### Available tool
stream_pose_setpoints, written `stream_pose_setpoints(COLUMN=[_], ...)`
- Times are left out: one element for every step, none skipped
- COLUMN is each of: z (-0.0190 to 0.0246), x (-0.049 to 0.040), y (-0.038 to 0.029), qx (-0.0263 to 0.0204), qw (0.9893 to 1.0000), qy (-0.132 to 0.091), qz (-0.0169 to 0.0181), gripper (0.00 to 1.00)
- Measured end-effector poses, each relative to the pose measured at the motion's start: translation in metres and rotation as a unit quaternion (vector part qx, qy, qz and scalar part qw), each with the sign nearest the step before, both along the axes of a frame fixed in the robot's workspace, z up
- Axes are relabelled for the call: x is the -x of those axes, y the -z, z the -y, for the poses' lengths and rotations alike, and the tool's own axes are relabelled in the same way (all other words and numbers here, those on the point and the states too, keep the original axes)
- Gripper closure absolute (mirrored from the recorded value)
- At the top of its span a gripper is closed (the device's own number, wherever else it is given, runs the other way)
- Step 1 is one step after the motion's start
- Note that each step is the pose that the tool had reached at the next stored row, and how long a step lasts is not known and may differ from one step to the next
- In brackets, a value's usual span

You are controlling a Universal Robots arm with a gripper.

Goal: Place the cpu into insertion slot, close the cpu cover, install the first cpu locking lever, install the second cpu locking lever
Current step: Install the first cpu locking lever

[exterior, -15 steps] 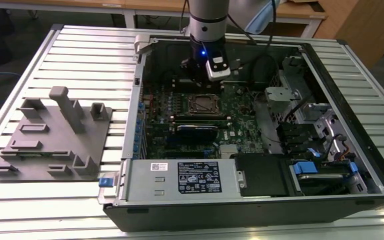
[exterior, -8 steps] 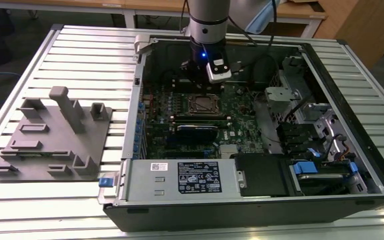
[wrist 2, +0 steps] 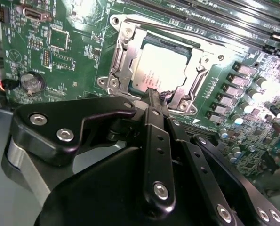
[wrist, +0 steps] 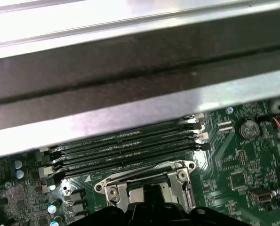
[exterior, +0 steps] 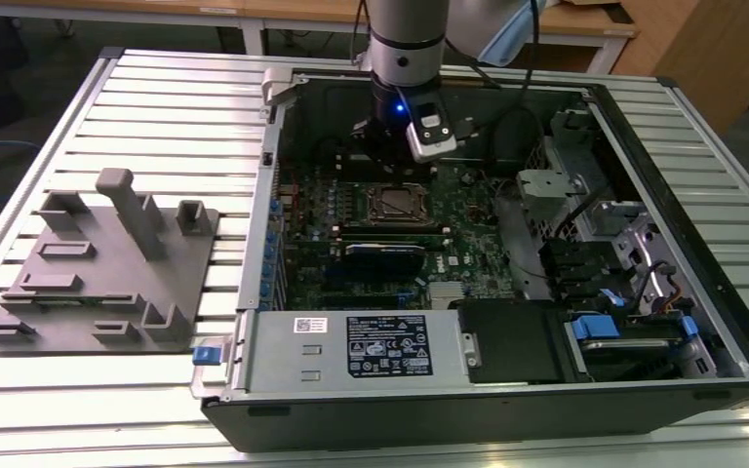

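The cpu [wrist 2: 161, 68] lies flat in the insertion slot [exterior: 398, 203] on the green board, its silver top showing through the window of the cpu cover [wrist 2: 122, 56]. The cover lies down flat around it. A thin metal locking lever [wrist 2: 168, 29] runs along the socket's far edge. My gripper [wrist 2: 154, 94] is shut, its thin black fingertips pressed together at the socket's near edge, touching the cover's rim. In the exterior view the gripper [exterior: 392, 161] hangs just behind the socket inside the open case. The first wrist view shows the cover frame [wrist: 107, 183] just ahead of the fingers.
Long black memory slots [wrist: 125, 146] lie beside the socket, with the case wall [wrist: 130, 70] behind them. A coin battery [wrist 2: 30, 82] sits on the board. The power supply [exterior: 348, 346] and drive cage [exterior: 609, 253] stand inside the case. A grey fixture tray [exterior: 101, 263] lies at the exterior view's left.
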State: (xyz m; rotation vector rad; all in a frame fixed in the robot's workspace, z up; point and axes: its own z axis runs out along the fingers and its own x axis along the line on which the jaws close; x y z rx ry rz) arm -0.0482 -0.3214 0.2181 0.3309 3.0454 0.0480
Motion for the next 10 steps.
stream_pose_setpoints(z=[0.0, 0.0, 0.0, 0.0, 0.0, 0.0, 0.0, 0.0, 0.0, 0.0001], x=[-0.0001, -0.0006, -0.0007, -0.0007, -0.0007, -0.0007, -0.0007, -0.0007, -0.0006, -0.0006], y=[0.0, 0.0001, 0.0001, 0.0001, 0.0001, 0.0001, 0.0001, 0.0001, -0.0002, -0.0015], qx=[0.0, 0.0, 0.0, 0.0, 0.0, 0.0, 0.0, 0.0, -0.0005, -0.0021], qw=[1.0, 1.0, 1.0, 1.0, 1.0, 1.0, 1.0, 1.0, 1.0, 1.0], qy=[-0.004, -0.008, -0.009, -0.01, -0.01, -0.01, -0.01, -0.01, -0.01, -0.01], qz=[0.0, -0.0001, -0.0001, -0.0001, -0.0001, -0.0001, -0.0001, -0.0001, -0.0001, -0.0001], gripper=[0.9, 0.9, 0.9, 0.9, 0.9, 0.9, 0.9, 0.9, 0.9, 0.9])
